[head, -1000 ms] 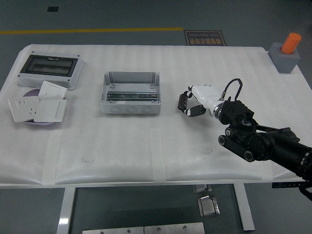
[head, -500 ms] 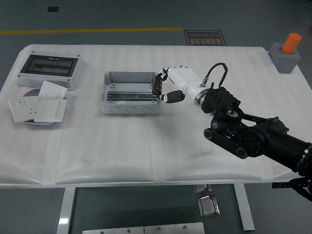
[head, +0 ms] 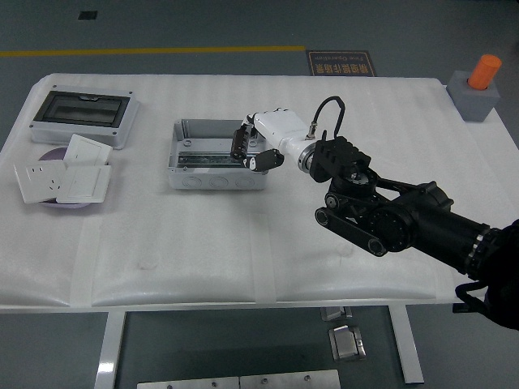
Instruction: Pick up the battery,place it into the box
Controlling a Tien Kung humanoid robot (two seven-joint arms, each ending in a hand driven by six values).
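An open grey box [head: 188, 166] stands in the middle of the table, its metal rail showing inside. My right hand [head: 250, 151], white with black fingers, reaches in from the right and hovers over the box's right end. Its fingers are curled around a small dark battery [head: 239, 143], which hangs just above the box's right inner part. The battery touches nothing but the hand, as far as I can see. My left arm does not show.
A grey enclosure with a dark see-through lid [head: 81, 116] sits at the back left. White socket plates [head: 63, 174] lie on a purple disc at the left edge. A grey block with an orange cylinder [head: 478, 85] stands at the back right corner.
My right arm has swung left, carrying the battery from the table right of the box to above the box's right end.
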